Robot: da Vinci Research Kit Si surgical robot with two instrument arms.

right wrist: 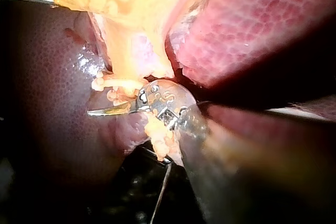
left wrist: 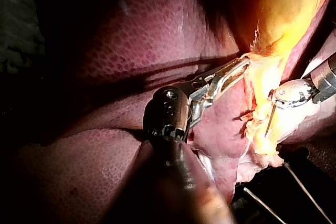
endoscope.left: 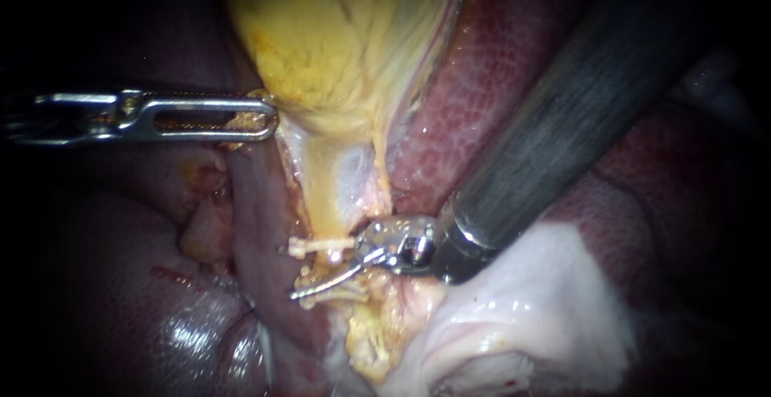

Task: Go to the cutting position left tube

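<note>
The yellow gallbladder (endoscope.left: 337,35) hangs at the top centre, and its neck narrows down to a thin pale tube (endoscope.left: 325,244). My left instrument (endoscope.left: 261,120) comes in level from the left, its long slotted jaws shut on the gallbladder's lower left edge; the left wrist view shows this grip (left wrist: 236,69) too. My right instrument (endoscope.left: 301,291) comes down from the upper right on a thick dark shaft. Its thin curved blades lie together just below the pale tube, pointing left. In the right wrist view the blades (right wrist: 100,111) lie just beside the tube (right wrist: 123,83). Pale clips are visible just above and below the blades.
Dark red liver (endoscope.left: 498,83) lies right of the gallbladder and behind the right shaft. More liver (endoscope.left: 120,284) fills the lower left. White fatty tissue (endoscope.left: 530,309) spreads under the right instrument's wrist. Ragged yellow tissue (endoscope.left: 373,341) hangs below the blades.
</note>
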